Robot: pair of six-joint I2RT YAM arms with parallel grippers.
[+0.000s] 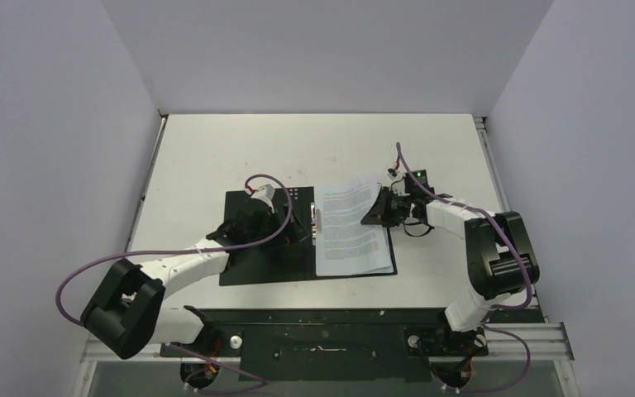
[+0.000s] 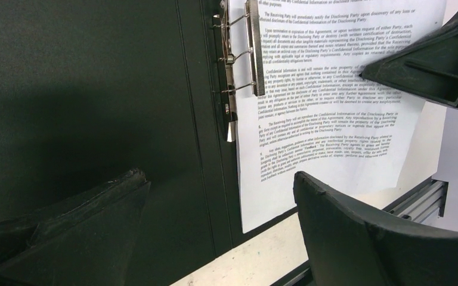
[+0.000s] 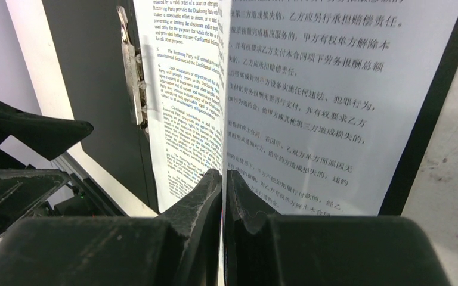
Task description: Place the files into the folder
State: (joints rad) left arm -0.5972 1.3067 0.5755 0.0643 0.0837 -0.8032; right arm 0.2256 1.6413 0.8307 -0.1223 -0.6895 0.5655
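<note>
Your right tool [image 3: 222, 179] pinches the files [image 3: 185, 107], "Receiving Party" printed left of it; left tool [image 2: 220, 174] spread above the folder [image 2: 95, 89].

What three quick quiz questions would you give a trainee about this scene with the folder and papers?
1. True or false: the left gripper is shut on the white printed paper sheets.
2. The right gripper is: A open; B shut on a sheet's edge; C out of view.
3. Fill in: the sheets lie on the open black folder's ____ half, beside the metal spine clip.
Key: 1 false; 2 B; 3 right.
</note>
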